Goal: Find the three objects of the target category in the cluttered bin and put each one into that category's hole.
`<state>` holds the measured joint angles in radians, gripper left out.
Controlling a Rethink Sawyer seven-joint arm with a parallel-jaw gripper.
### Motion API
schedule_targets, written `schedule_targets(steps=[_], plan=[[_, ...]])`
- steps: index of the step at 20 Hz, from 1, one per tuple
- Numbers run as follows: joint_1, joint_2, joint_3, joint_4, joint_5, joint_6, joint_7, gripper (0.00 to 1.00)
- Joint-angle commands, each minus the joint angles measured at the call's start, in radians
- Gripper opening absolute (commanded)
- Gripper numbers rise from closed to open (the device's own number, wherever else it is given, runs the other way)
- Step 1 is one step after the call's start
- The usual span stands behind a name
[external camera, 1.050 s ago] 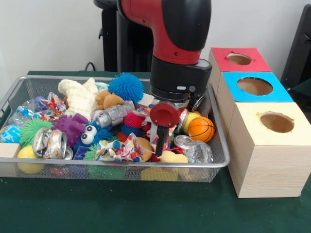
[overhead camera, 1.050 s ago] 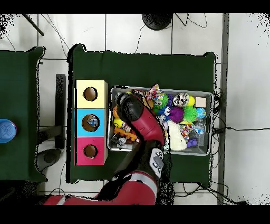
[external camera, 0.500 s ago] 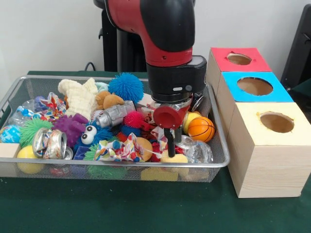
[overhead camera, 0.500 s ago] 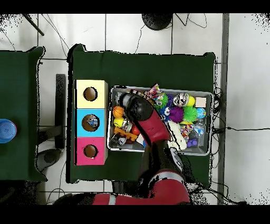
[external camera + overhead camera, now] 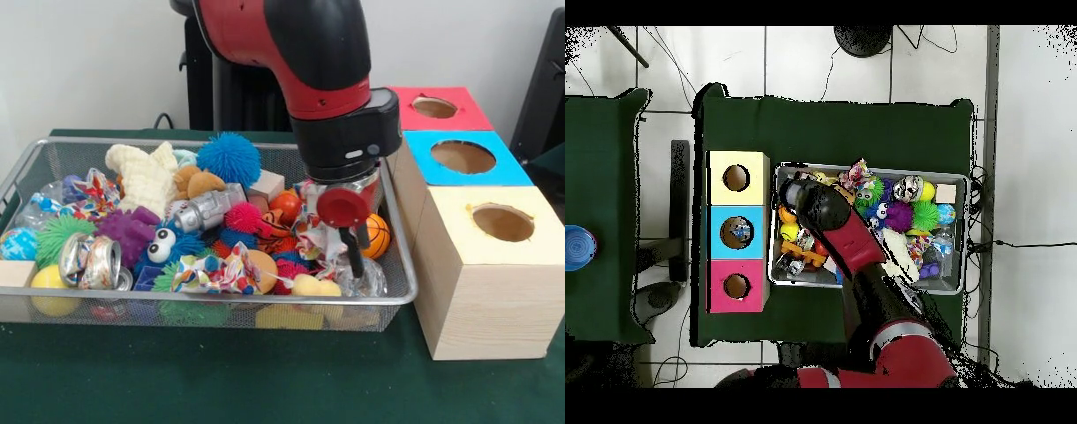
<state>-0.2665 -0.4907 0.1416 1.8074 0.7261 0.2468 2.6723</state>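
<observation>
The wire bin (image 5: 221,305) is heaped with toys, wrappers and cans. My gripper (image 5: 342,246) hangs low at the bin's right end, above a clear crumpled plastic piece (image 5: 360,279) and beside a small basketball (image 5: 380,235) that it half hides. A colourful crinkled wrapper (image 5: 311,231) lies right against its left side. It holds nothing. The red box (image 5: 434,108), blue box (image 5: 463,157) and pale yellow box (image 5: 501,223) stand in a row to the right of the bin, each with a round hole. From overhead, the arm's end (image 5: 803,196) covers the bin's end by the boxes.
Crushed cans (image 5: 90,260) lie front left. A blue spiky ball (image 5: 229,159), a cream knitted toy (image 5: 144,177) and a purple spiky toy (image 5: 129,230) fill the left half. An orange ball (image 5: 284,205) sits mid-bin. Something small lies inside the blue box's hole (image 5: 740,232).
The gripper has travelled a little toward the boxes, from the bin's right part to the end by them. The orange ball it hid now shows; the basketball is half covered.
</observation>
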Motion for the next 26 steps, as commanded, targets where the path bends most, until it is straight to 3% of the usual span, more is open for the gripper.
schedule_targets(steps=[1,6,11,17,26], plan=[[-0.044,0.034,0.192,0.066,-0.082,0.006,-0.034,1.0],[-0.046,0.099,0.199,0.025,-0.138,-0.066,-0.007,1.0],[0.011,0.14,0.111,-0.051,-0.177,-0.081,0.01,1.0],[0.246,0.151,-0.297,-0.192,-0.199,0.034,0.066,1.0],[0.385,0.19,-0.518,-0.244,-0.17,0.058,0.141,1.0]])
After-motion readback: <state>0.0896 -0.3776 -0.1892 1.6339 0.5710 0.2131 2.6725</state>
